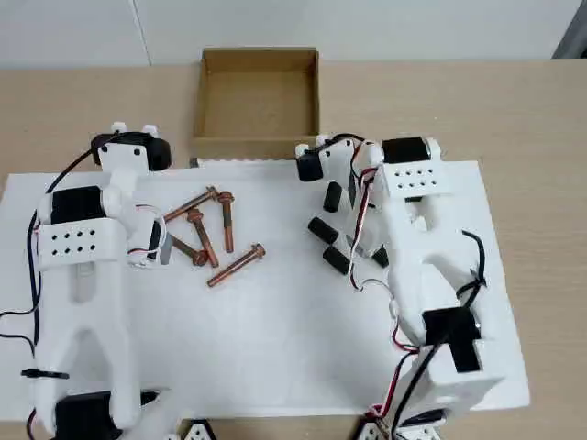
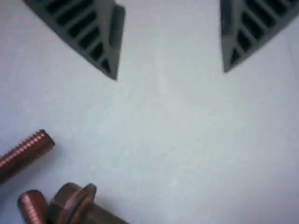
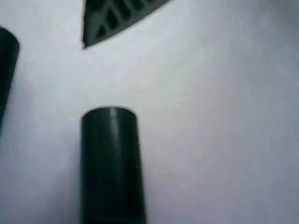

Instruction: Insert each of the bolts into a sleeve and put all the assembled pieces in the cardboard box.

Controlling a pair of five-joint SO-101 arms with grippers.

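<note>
Several copper bolts (image 1: 213, 234) lie in a loose heap on the white mat (image 1: 275, 339), left of centre. My left gripper (image 1: 159, 244) hangs low just left of the heap, open and empty. Its dark fingers (image 2: 100, 42) stand wide apart over bare mat, with a threaded bolt tip (image 2: 28, 149) and a bolt head (image 2: 74, 200) close by. Several black sleeves (image 1: 323, 229) lie right of centre. My right gripper (image 1: 362, 240) hovers among them, open. One finger (image 3: 117, 18) shows just beyond the end of a sleeve (image 3: 112, 163). The cardboard box (image 1: 257, 137) sits empty at the back.
Both white arms reach in from the front edge, with loose cables hanging beside the right one (image 1: 367, 266). Another sleeve (image 3: 7, 70) lies close beside the one under the right gripper. Bare mat lies between the bolts and the sleeves.
</note>
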